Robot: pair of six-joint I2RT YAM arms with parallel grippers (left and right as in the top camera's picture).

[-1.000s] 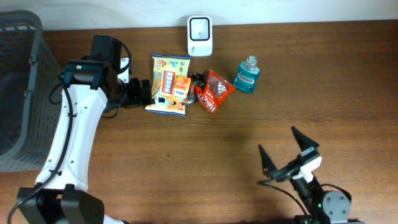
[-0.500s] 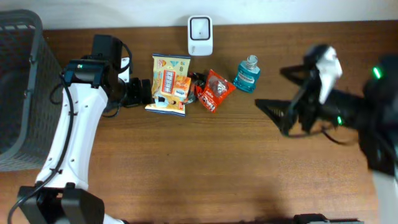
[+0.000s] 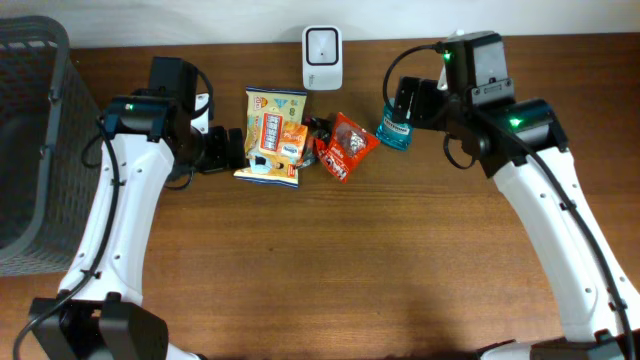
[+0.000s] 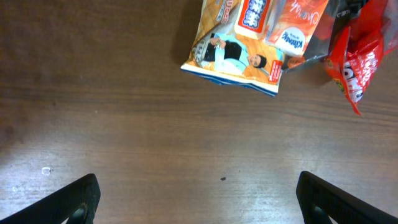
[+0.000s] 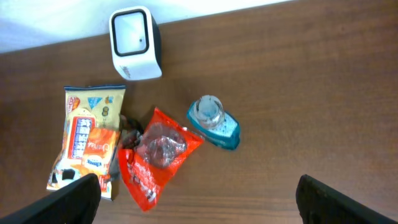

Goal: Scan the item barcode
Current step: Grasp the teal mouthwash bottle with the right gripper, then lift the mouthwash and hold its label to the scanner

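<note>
Overhead: the left gripper [image 3: 228, 148], jaws wide and empty, has the snack bag [image 3: 272, 135] just ahead; the right gripper [image 3: 405, 103], also wide and empty, hovers at the blue bottle [image 3: 393, 131].
Left wrist: the bag lies ahead on the desk [image 4: 124, 124].
Right wrist: bottle, red packet [image 5: 155, 155] and scanner [image 5: 135, 43] lie ahead.

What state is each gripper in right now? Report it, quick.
Left gripper: open, holding nothing.
Right gripper: open, holding nothing.
</note>
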